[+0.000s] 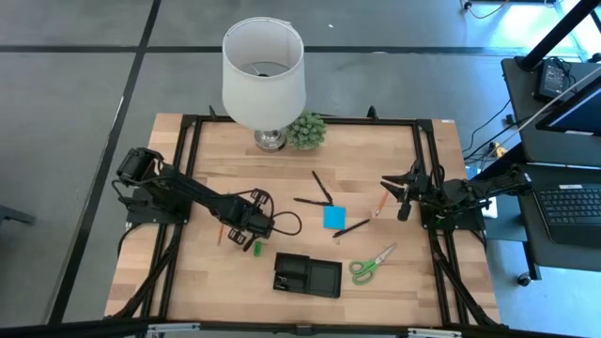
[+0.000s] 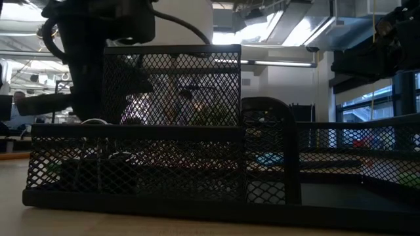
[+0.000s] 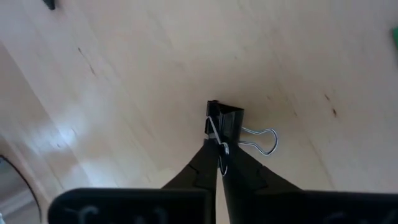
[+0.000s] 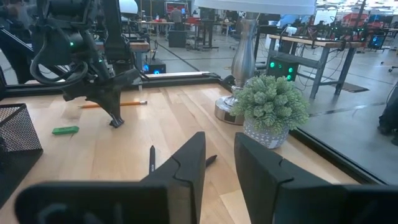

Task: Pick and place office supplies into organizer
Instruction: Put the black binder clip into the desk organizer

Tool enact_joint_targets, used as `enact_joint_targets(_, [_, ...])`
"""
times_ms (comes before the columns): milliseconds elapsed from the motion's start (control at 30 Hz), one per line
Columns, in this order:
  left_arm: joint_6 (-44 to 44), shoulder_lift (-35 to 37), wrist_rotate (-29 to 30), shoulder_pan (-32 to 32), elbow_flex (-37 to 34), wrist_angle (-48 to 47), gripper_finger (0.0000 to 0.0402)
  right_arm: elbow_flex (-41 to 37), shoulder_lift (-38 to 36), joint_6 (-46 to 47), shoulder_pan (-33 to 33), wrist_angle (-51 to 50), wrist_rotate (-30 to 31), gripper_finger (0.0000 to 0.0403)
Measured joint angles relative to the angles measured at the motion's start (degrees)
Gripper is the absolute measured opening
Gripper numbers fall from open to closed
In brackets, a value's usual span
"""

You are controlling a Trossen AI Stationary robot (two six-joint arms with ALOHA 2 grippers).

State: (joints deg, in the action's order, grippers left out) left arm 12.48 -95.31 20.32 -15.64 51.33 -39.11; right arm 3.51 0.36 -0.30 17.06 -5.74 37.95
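— Left gripper (image 3: 219, 152): what's it doing?
— Pinched shut on a black binder clip (image 3: 225, 119) against the table (image 3: 124, 74), near the organizer (image 1: 307, 275).
— Right gripper (image 4: 219, 163)?
— Hovering partly spread, holding nothing.

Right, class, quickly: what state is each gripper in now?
Left gripper: closed on a small black binder clip with silver wire handles.
Right gripper: open, holding nothing.

Grey floor (image 1: 75, 84) with dark seams, black side desk (image 1: 563, 141) (keyboard (image 1: 575, 205) on it), bright ceiling lights (image 2: 275, 19)
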Motion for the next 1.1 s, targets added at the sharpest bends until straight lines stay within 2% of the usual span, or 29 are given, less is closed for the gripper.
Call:
enact_joint_targets(233, [-6.69, -0.22, -1.21, -0.76, 4.75, -6.0, 0.0003, 0.01, -0.01, 0.04, -0.02, 0.0, 0.0, 0.0088])
enact_joint_targets(400, [-14.77, -0.22, -1.44, -3.32, 11.08, -15.54, 0.0003, 0.0, 0.0, 0.15, -0.02, 0.0, 0.0, 0.0088])
enact_joint_targets(533, [-21.16, -0.22, -3.82, -6.36, 17.26, -18.93, 0.0003, 0.02, -0.02, 0.22, -0.01, 0.01, 0.0, 0.0088])
enact_joint_targets(700, [-31.4, -0.1, -8.83, -11.14, 24.68, -15.6, 0.0003, 0.02, -0.02, 2.66, -0.01, 0.0, -0.03, 0.0088])
enact_joint_targets(833, [-35.52, -0.09, -9.61, -16.12, 27.94, -10.43, 0.0003, 0.02, -0.01, 4.48, 0.0, 0.01, -0.02, 0.0088])
enact_joint_targets(967, [-40.38, -0.04, -8.04, -20.54, 28.24, -6.74, 0.0003, 0.02, 0.0, 4.66, -0.02, 0.0, -0.02, 0.0088])
enact_joint_targets(1100, [-44.11, -1.01, -2.95, -24.05, 27.57, -2.66, 0.0003, 0.02, -0.02, 6.21, -0.01, 0.0, -0.02, 0.0088])
